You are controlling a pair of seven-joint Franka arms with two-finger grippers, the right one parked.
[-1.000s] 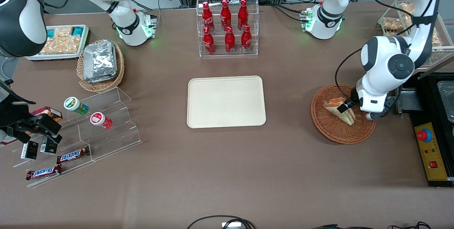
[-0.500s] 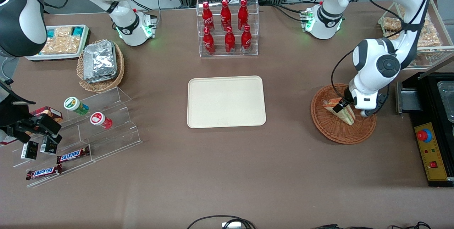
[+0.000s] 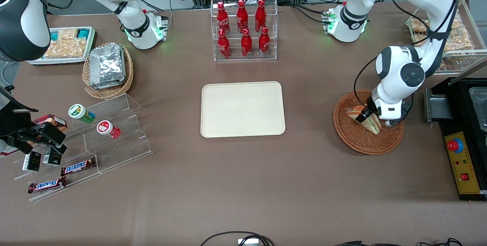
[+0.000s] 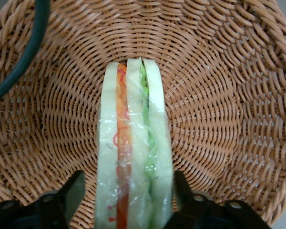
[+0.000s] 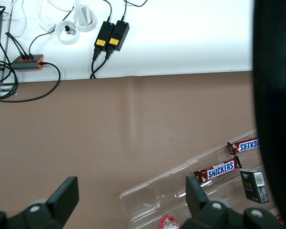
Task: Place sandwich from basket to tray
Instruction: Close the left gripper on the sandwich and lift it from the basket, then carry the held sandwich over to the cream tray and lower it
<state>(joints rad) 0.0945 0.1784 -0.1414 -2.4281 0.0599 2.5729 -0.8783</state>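
— While the sandwich (image 4: 133, 157) lay in the basket (image 3: 357, 141), which way did it point?
— It stood on edge, long axis along the gap of the jaws.
— And the gripper (image 4: 128, 198)?
— Down in the basket, jaws wide, one on each flank. Since a second earlier, the arm's elbow had shifted toward the tray (image 3: 242, 109).

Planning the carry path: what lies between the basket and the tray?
Only bare table between the basket and tray, front view. The gripper is at the sandwich.
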